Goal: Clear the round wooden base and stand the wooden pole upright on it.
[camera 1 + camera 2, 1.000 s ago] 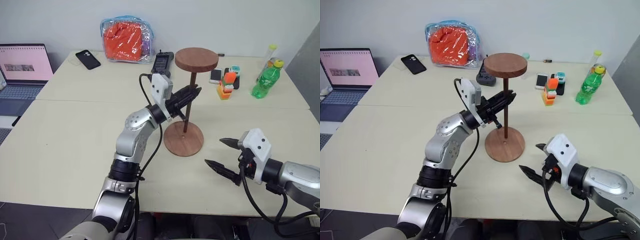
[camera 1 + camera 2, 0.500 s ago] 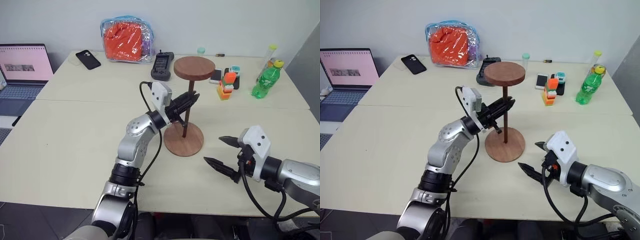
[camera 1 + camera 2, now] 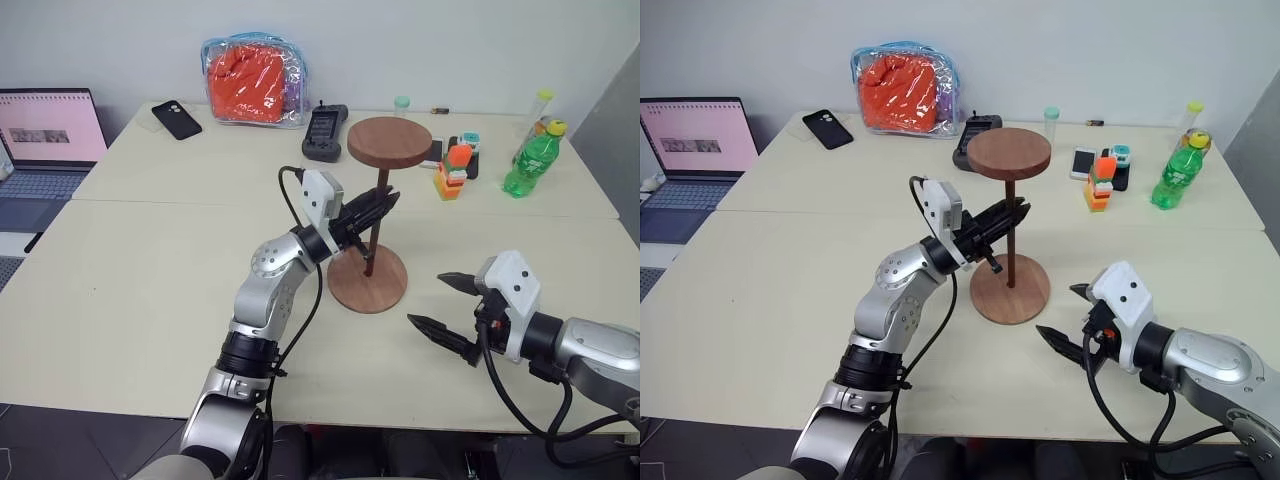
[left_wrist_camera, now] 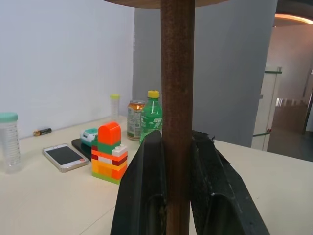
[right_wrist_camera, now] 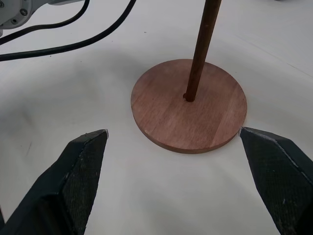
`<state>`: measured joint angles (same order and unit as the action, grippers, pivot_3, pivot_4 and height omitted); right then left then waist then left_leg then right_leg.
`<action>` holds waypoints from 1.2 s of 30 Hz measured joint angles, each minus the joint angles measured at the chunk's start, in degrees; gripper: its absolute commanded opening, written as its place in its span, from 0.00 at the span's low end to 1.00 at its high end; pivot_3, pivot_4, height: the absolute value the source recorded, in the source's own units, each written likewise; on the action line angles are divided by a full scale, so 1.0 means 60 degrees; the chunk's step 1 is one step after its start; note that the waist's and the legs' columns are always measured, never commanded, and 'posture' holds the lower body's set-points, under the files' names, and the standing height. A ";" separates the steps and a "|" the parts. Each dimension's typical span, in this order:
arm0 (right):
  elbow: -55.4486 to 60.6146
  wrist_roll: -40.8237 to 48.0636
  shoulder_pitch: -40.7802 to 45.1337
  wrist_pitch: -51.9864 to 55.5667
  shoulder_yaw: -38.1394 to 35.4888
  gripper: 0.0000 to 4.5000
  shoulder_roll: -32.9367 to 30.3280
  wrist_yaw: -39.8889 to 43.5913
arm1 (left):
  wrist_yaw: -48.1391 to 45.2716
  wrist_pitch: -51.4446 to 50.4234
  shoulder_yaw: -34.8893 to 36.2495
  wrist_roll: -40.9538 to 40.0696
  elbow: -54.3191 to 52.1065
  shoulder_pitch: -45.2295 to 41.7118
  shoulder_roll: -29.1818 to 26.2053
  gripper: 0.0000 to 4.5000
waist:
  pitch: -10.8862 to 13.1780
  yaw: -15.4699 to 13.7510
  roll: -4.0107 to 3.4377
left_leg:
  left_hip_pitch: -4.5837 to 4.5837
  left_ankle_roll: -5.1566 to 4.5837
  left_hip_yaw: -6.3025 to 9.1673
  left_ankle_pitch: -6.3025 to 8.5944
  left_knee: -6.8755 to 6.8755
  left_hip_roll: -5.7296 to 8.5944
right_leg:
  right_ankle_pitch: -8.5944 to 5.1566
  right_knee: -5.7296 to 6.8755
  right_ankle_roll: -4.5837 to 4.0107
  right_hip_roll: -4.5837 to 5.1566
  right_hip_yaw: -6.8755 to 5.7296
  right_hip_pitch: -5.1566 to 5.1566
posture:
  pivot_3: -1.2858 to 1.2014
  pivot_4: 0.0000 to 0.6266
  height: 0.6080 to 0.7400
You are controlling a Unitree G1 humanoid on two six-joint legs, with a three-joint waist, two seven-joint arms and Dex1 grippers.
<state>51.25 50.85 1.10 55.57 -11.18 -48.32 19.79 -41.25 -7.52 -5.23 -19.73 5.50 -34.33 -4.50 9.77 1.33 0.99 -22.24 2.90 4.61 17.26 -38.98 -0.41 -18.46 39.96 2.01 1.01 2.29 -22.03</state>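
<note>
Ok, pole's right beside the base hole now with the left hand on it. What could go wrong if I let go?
The wooden pole leans slightly and its tip is right beside the hole of the round wooden base, so it is not seated yet. The heavy disc on top could tip it once the left hand releases. The right hand is open beside the base, not bracing it, so the base could slide.

Both arms are silver-grey metal with rounded joint housings and black bands between the segments. The left arm point(image 3: 268, 300), in the frame's centre, shows small dark screw holes on its elbow housing, and a black cable loops loosely beside it. Each wrist carries a white, boxy camera block. The left gripper point(image 3: 385, 203) and right gripper point(image 3: 443, 312) each have two tapered, pointed black fingers. A black cable curves under the right arm point(image 3: 590, 350), lower right.
</note>
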 measured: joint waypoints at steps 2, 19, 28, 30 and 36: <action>0.0000 0.0001 0.0000 0.0000 0.0000 1.00 0.0000 0.0000 | 0.0067 0.0089 0.0024 0.0003 0.0076 -0.0008 -0.0010 0.06 | 0.0000 -0.0001 0.0000 | 0.0012 0.0000 -0.0001 0.0000 0.0001 0.0000 | 0.0000 -0.0001 0.0000 0.0000 0.0000 0.0008 | 0.52 0.24 1.00; 0.0000 0.0008 -0.0017 0.0000 -0.0001 1.00 -0.0001 0.0021 | 0.0054 -0.0145 -0.0067 -0.0056 -0.0417 0.0351 -0.0169 0.06 | 0.0000 0.0000 0.0000 | 0.0070 -0.0003 0.0007 0.0002 0.0011 -0.0002 | -0.0001 -0.0016 0.0001 -0.0003 0.0002 0.0070 | 0.52 0.24 1.00; -0.0001 -0.0004 -0.0055 0.0000 -0.0001 1.00 -0.0001 0.0037 | -0.0027 0.0108 -0.0201 -0.0042 -0.0372 0.0392 -0.0226 0.06 | 0.0000 -0.0004 0.0000 | 0.0080 -0.0003 0.0013 0.0002 0.0011 -0.0002 | -0.0001 -0.0028 0.0001 -0.0003 -0.0005 0.0090 | 0.52 0.24 1.00; -0.0002 -0.0004 -0.0055 0.0000 -0.0001 1.00 -0.0001 0.0038 | -0.0030 0.0295 -0.0206 -0.0023 -0.0208 0.0319 -0.0218 0.06 | 0.0000 -0.0004 0.0000 | 0.0083 -0.0003 0.0013 0.0002 0.0011 -0.0001 | -0.0001 -0.0030 0.0001 -0.0003 -0.0006 0.0094 | 0.52 0.24 1.00; -0.0003 -0.0003 -0.0064 0.0000 -0.0001 1.00 -0.0001 0.0052 | -0.0012 0.0661 -0.0212 0.0027 0.0157 0.0162 -0.0194 0.06 | 0.0000 -0.0004 0.0000 | 0.0083 -0.0004 0.0016 0.0003 0.0012 -0.0001 | -0.0001 -0.0035 0.0001 -0.0003 -0.0009 0.0098 | 0.52 0.24 1.00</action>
<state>51.24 50.83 0.71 55.57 -11.18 -48.32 20.10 -41.32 -3.56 -6.50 -19.57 6.44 -33.36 -5.66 9.77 1.31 0.99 -21.74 2.87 4.71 17.28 -38.91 -0.41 -18.47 39.75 2.01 0.99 2.24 -21.44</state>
